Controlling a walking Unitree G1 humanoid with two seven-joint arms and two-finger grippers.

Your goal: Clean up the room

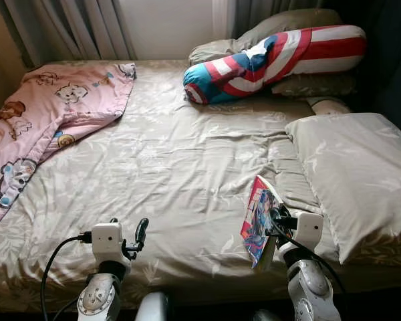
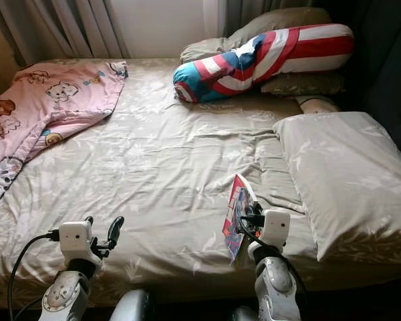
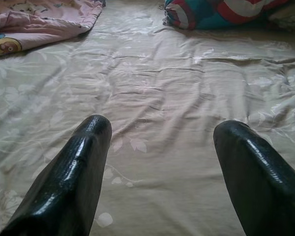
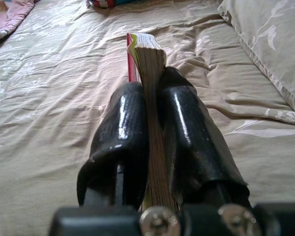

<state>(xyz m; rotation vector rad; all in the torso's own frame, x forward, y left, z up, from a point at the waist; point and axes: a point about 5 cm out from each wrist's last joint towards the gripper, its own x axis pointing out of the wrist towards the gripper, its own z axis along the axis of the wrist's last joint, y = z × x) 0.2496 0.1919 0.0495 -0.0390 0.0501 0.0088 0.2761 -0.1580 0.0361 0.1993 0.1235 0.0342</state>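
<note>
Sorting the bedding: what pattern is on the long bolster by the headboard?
Red and white stripes with blue and teal patches on the bolster; clearest in the left eye view.

Beige floral sheet all over; beside it, a pink cartoon-print blanket and a red, white and blue striped bolster.
</note>
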